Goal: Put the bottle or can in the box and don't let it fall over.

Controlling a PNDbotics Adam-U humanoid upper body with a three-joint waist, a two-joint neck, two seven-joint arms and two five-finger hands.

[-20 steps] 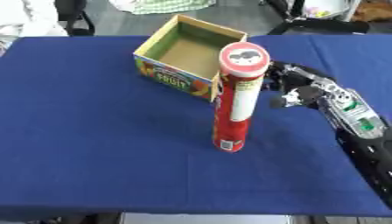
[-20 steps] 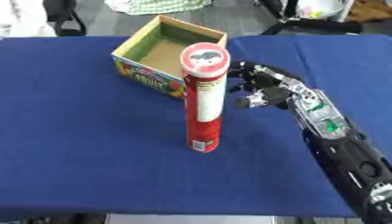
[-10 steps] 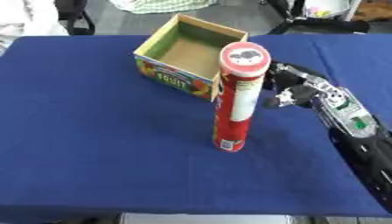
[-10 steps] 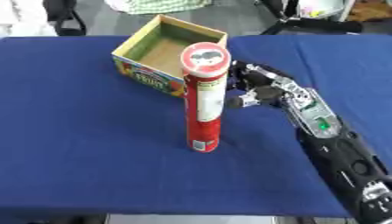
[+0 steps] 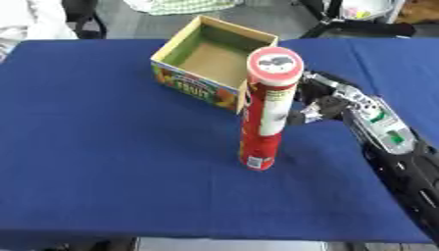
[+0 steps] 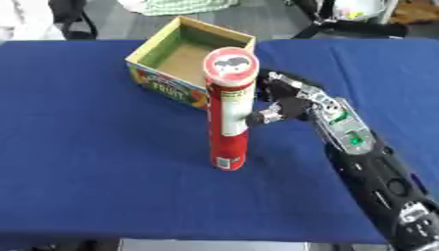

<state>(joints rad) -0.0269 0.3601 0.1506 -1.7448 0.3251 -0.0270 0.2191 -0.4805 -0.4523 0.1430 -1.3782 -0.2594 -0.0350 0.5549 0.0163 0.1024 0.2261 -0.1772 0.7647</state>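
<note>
Light is bright and even, apparently from overhead, with no hard glare. The blue tablecloth (image 5: 111, 162) reads as flat and saturated, its weave smeared away by a general softness. The red chip can (image 5: 264, 110) throws only a faint, short shadow toward 4 o'clock at its base. The cardboard box (image 5: 212, 61) holds a mild shade along its inner wall at 9 o'clock. The right hand (image 6: 283, 100) looks blurred, its edges mushy, perhaps from motion. Background at 12 o'clock is out of focus and slightly overexposed. Edges show little distortion.
</note>
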